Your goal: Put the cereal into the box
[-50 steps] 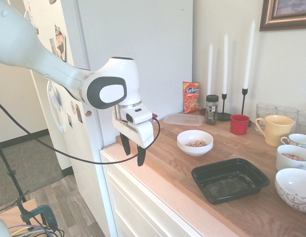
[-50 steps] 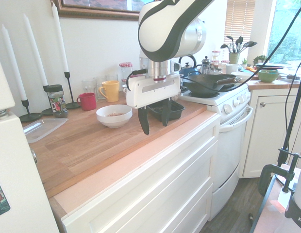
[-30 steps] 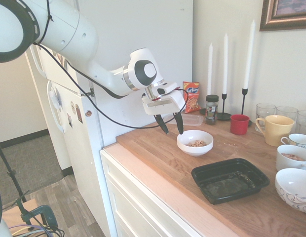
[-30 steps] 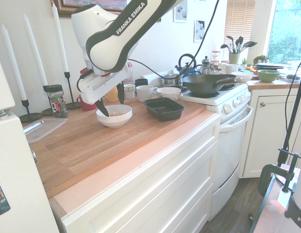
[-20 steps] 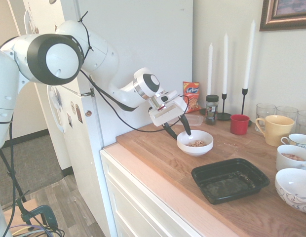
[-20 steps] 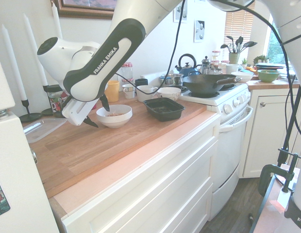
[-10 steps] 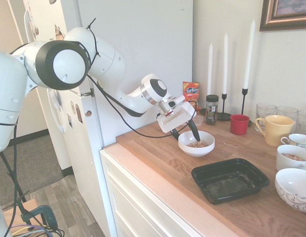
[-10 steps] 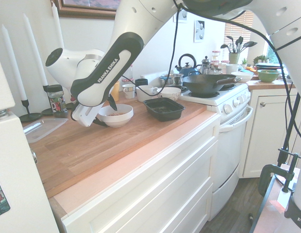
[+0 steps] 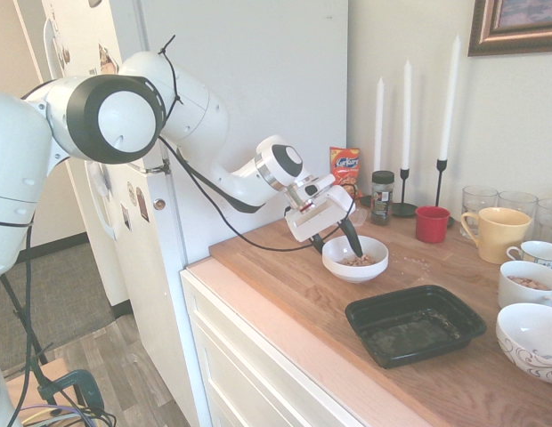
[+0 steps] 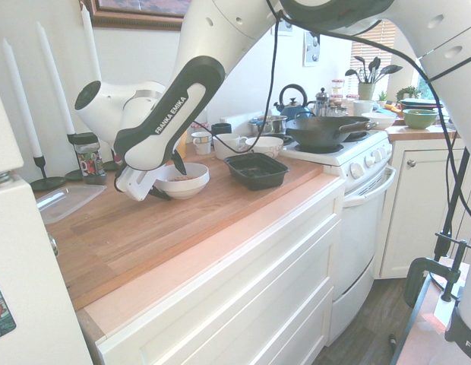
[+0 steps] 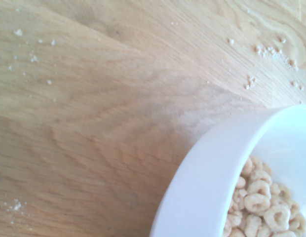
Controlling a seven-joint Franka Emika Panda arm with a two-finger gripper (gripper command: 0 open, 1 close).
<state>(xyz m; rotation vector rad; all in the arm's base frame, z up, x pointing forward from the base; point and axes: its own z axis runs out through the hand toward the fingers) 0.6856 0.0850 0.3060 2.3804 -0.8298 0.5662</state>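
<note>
The cereal (image 9: pixel 356 261) is a small heap of tan rings in a round white bowl (image 9: pixel 354 258) on the wooden counter. It also shows close up as cereal (image 11: pixel 261 207) beside the bowl's rim (image 11: pixel 207 168) in the wrist view. My gripper (image 9: pixel 336 245) is tilted and open, straddling the bowl's rim on the fridge side. One finger (image 9: pixel 352 238) reaches inside the bowl and the other stays outside it. The second exterior view shows the same gripper (image 10: pixel 169 179) stance at the bowl (image 10: pixel 184 181). The box (image 9: pixel 415 322), a shallow black tray, lies empty nearer the counter's front, to the bowl's right, and shows again as the box (image 10: pixel 256 170).
Behind the bowl stand an orange snack bag (image 9: pixel 345 174), a spice jar (image 9: pixel 381 197), tall candles, a red cup (image 9: pixel 432 223) and a yellow mug (image 9: pixel 496 233). White bowls (image 9: pixel 532 338) crowd the right end. A clear flat container (image 10: pixel 64 201) lies by the fridge; a stove with a pan (image 10: pixel 327 131) adjoins the counter.
The gripper has swung down from beside the bowl onto its rim, so one finger now hangs inside. It stayed open, and the bowl slid slightly away from the fridge.
</note>
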